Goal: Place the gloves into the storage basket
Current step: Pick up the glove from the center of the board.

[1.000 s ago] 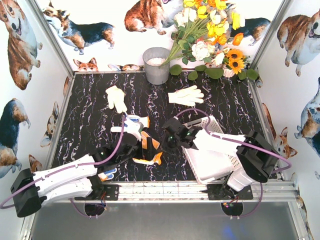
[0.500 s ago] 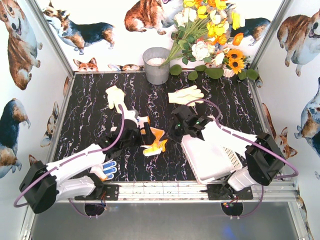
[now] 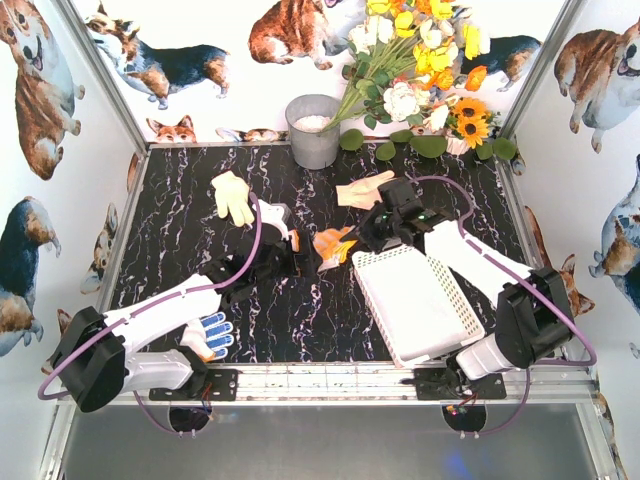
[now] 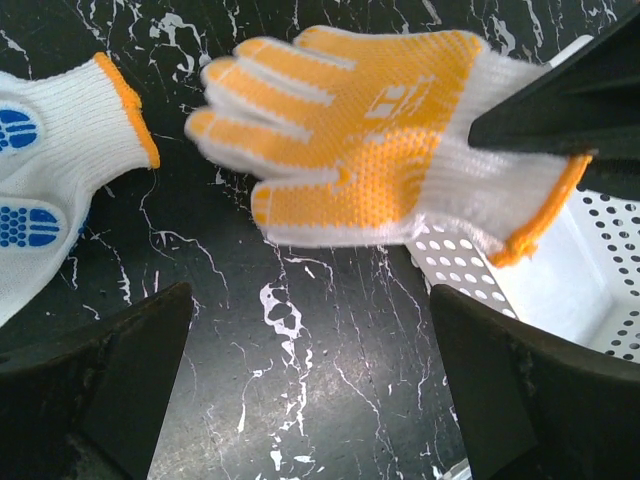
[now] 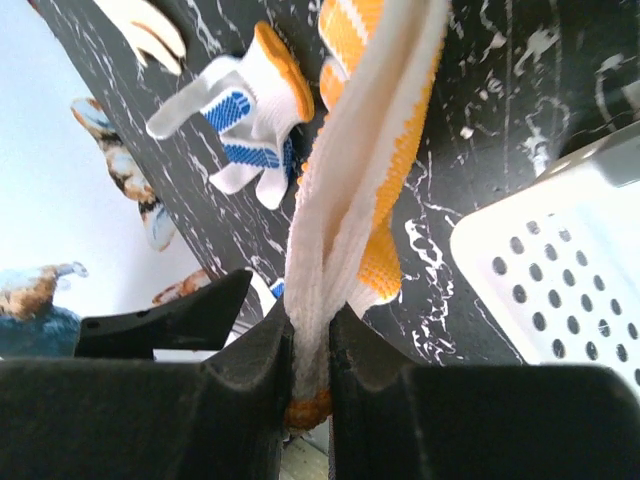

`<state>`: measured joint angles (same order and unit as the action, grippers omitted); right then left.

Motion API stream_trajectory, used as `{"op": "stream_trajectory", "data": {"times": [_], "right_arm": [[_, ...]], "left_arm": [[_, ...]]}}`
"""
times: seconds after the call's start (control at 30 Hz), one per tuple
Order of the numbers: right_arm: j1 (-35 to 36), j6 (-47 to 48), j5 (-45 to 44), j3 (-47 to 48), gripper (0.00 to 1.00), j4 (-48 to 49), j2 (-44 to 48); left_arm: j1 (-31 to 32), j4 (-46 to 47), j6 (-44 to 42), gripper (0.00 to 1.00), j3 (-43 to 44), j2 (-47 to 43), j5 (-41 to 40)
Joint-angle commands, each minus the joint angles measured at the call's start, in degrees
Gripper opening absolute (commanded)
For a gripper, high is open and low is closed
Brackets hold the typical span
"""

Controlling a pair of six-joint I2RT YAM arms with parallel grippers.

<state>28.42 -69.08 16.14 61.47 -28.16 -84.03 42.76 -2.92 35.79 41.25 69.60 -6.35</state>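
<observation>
One yellow-palmed glove [image 5: 355, 180] clamped in right end effector [image 5: 310, 350] beside storage basket [image 3: 415, 300]; left end effector [image 4: 320, 390] apart.

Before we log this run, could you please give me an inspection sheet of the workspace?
Surface: black marbled table, no spills seen.
Job's things: storage basket, no glove seen inside; yellow-palmed glove held beside it; cream glove and second cream glove far side; blue-dotted glove by left base, another blue-dotted glove near left gripper.
Clutter: grey bucket, flowers.
Grippers: left gripper open, empty; right gripper shut on yellow-palmed glove.
Cables: purple cables along both arms.
Surroundings: corgi-print walls.
</observation>
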Motion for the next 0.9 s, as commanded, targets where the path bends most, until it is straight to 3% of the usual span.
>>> {"op": "stream_trajectory", "data": {"times": [0.0,0.47,0.87], "right_arm": [[-2.78,0.13,-0.59,2.77,0.00,0.51,3.04],[-14.16,5.29,-0.06,-1.49,0.00,-8.40,15.24],[-17.26,12.47,0.75,-3.77,0.00,-24.19,25.28]], "left_arm": [[-0.48,2.14,-1.66,0.98,1.11,0.30,1.15],[-0.47,-0.44,-2.35,0.99,0.08,-1.11,-0.54],[-1.07,-3.35,-3.26,1.00,-1.26,-4.68,-0.86]]}}
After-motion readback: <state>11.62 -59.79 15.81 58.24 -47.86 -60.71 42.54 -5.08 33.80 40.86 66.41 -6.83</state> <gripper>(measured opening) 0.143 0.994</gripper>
